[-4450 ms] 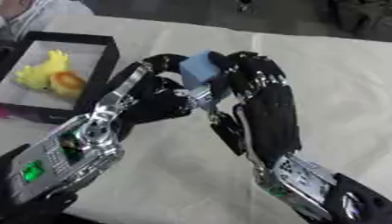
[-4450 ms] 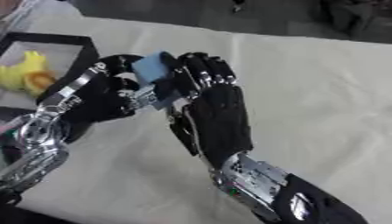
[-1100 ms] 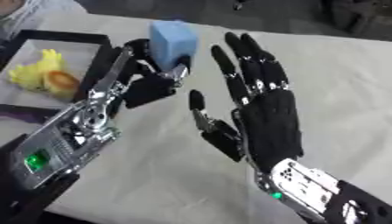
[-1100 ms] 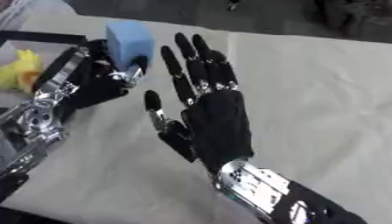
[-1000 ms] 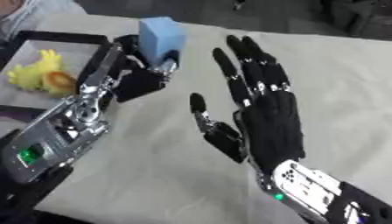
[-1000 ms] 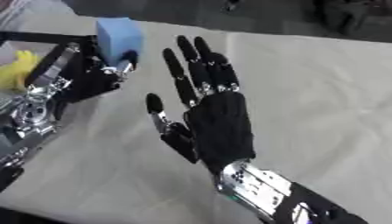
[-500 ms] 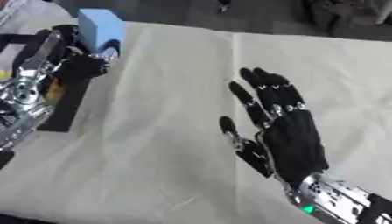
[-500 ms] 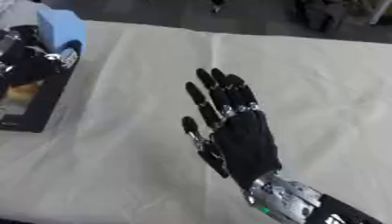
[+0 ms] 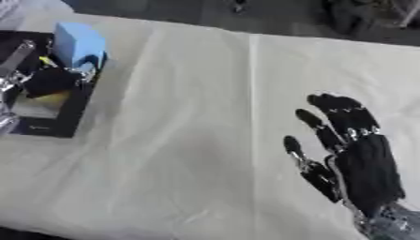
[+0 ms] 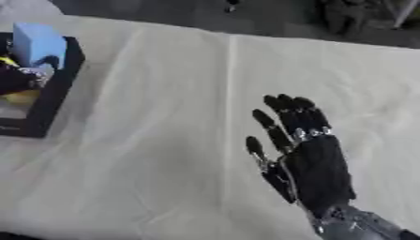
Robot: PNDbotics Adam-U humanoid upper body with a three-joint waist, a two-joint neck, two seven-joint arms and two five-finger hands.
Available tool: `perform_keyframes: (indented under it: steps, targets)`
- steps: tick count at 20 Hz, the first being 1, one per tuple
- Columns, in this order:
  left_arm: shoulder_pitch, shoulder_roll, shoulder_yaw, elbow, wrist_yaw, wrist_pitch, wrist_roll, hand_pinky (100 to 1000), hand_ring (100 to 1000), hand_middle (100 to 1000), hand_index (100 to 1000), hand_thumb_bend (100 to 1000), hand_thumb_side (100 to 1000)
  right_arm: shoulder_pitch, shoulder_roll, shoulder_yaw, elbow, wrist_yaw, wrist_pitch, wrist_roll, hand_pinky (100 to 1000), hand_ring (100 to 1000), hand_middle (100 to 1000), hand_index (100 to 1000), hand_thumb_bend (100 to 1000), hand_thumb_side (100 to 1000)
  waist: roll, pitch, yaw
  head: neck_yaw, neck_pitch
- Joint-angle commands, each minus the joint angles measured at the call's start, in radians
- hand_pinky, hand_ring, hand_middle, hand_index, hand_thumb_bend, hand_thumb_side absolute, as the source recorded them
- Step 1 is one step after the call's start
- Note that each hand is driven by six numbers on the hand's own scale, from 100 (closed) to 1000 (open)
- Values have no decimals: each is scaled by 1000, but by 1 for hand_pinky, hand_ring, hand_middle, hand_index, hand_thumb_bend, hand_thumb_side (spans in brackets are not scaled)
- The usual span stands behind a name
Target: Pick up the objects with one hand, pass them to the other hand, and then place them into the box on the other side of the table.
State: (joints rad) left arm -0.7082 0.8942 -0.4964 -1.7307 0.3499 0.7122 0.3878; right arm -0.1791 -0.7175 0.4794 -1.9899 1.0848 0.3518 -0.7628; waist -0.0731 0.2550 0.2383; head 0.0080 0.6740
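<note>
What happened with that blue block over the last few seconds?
Both hands held the blue block together at mid-table. The right hand let go and opened; the left hand kept it and carried it left, over the black box. It is still held, not yet dropped. The yellow thing stays in the box.

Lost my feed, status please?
Left hand shut on blue block, over black box. Right hand open, idle. Nothing blocking.
</note>
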Motion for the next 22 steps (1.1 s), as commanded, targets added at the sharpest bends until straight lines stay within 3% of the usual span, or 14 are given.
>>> perform_keyframes:
  steps: [1, 7, 12, 14, 18, 22]
  targets:
    - [5, 50, 48, 1, -36, 185, 175, 903, 384, 437, 484, 100, 322, -9, -31, -98, -10, -66, 113, -134, 720, 775, 760, 744, 343, 179, 2, -11, -2, 72, -15]
    - [28, 53, 90, 75, -104, 162, 163, 895, 388, 440, 487, 100, 319, -38, -28, -226, -10, -150, 149, -144, 702, 772, 758, 742, 323, 195, -13, 2, -15, 141, -41]
    - [26, 40, 108, 151, -186, 133, 144, 889, 411, 464, 537, 100, 355, -49, -14, -277, -10, -178, 158, -144, 698, 772, 758, 743, 318, 199, -25, 18, -31, 151, -67]
    - [26, 34, 115, 178, -217, 128, 127, 903, 440, 499, 607, 100, 326, -50, -6, -287, -10, -180, 159, -144, 693, 771, 757, 742, 313, 203, -30, 23, -37, 147, -77]
    - [24, 26, 132, 227, -267, 159, 107, 960, 524, 601, 775, 423, 338, -56, 6, -301, -10, -184, 158, -144, 691, 770, 757, 742, 308, 206, -35, 30, -43, 135, -85]
    - [19, 20, 154, 293, -298, 193, 112, 985, 578, 649, 827, 726, 393, -56, 10, -307, -10, -184, 158, -144, 690, 770, 758, 744, 296, 213, -36, 31, -42, 129, -82]
